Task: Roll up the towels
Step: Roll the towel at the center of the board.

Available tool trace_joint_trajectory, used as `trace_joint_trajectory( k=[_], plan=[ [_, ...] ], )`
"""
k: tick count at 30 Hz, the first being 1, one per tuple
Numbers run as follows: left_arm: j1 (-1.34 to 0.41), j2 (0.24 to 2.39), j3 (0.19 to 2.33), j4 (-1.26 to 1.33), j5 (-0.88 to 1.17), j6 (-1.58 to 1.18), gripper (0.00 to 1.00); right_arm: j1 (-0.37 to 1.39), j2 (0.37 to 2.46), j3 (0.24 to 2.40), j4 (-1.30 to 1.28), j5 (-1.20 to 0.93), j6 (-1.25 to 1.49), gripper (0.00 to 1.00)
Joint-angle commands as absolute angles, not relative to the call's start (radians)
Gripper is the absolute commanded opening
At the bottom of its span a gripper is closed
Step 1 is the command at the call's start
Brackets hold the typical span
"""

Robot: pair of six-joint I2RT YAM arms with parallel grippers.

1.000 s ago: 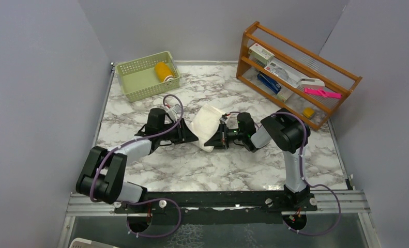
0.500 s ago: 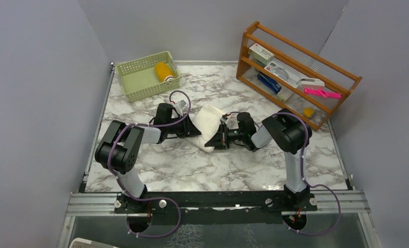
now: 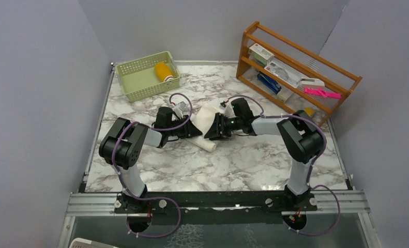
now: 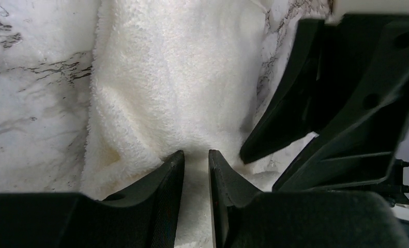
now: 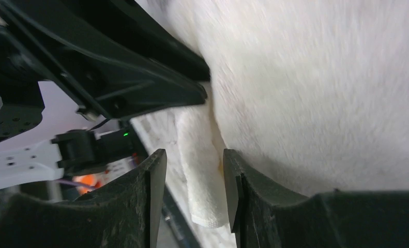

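A white counter (image 3: 233,160) veined with grey marble pattern sits inside plain grey walls (image 3: 36,77), with a pale green slotted plastic basket (image 3: 135,82) at the back left and a slanted wooden rack (image 3: 247,51) at the back right. A mustard-yellow rolled towel (image 3: 164,71) lies in the basket. The plain cream-white terry towel (image 3: 206,124) lies bunched mid-counter between the two arms, which cover its sides from above, so its exact shape is hard to make out. Both wrist views crop it, and the right one is blurred. The left fingers (image 4: 166,181) stand a narrow slit apart, tips pressed into the cream pile, though whether they pinch cloth I cannot tell. The right fingers (image 5: 153,186) are parted, loosely straddling a folded edge without clamping it
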State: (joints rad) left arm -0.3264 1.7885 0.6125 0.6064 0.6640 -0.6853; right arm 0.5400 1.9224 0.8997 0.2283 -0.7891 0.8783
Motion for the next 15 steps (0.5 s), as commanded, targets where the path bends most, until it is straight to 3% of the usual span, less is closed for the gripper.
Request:
trace_joint_trajectory(
  k=[1,5,9,11,15],
  plan=[
    [-0.344,1.863,0.545,0.486,0.58,-0.632,0.28,0.555,1.807,1.05,-0.121,-0.544,0.472,0.45],
    [-0.345,1.874,0.538,0.49,0.587,-0.627,0.28,0.594,1.638,0.998,-0.05,-0.399,0.259,0.45],
    [-0.345,1.876,0.535,0.489,0.592,-0.627,0.28,0.746,1.497,0.875,0.125,-0.195,-0.095,0.45],
    [-0.346,1.881,0.534,0.49,0.594,-0.627,0.28,0.868,1.507,0.792,0.187,-0.219,-0.456,0.45],
    [-0.345,1.877,0.537,0.489,0.603,-0.635,0.27,0.889,1.457,0.679,0.243,-0.359,-0.636,0.57]
  ],
)
